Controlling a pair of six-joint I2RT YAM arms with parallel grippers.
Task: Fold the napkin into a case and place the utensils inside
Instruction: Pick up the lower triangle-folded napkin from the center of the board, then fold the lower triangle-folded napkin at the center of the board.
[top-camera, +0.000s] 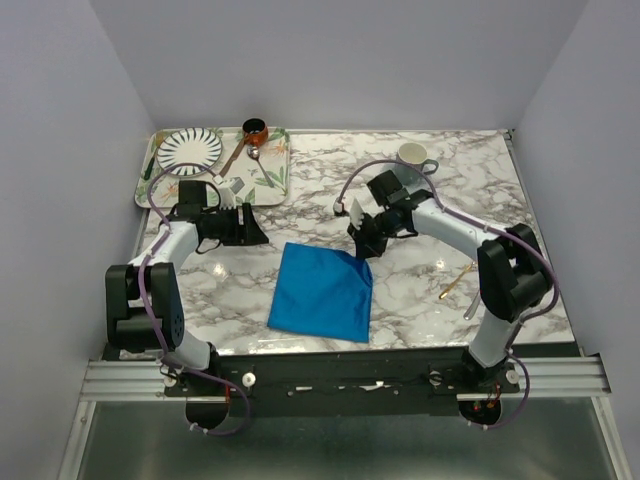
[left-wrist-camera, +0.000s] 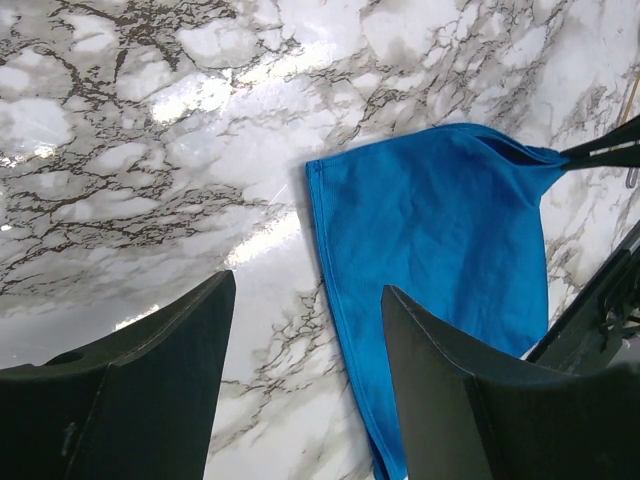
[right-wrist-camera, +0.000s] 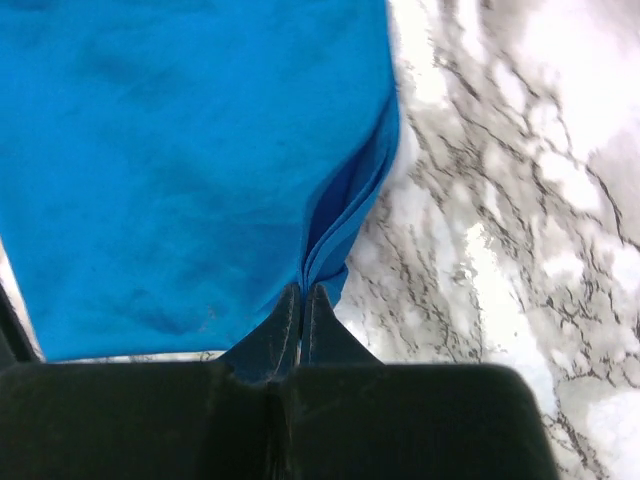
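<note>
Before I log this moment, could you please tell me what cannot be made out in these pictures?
Corner of the napkin: in the right wrist view the shut right gripper covers it; layers pinched unclear.
Its near edge: left wrist view, hidden behind the open left gripper.
The utensils: too small in the top view to tell their type.

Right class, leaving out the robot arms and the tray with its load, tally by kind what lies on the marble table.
Cloths: 1, the napkin
Mugs: 1, the mug
Utensils: 2, the gold spoon and the silver utensil
Total: 4
</note>
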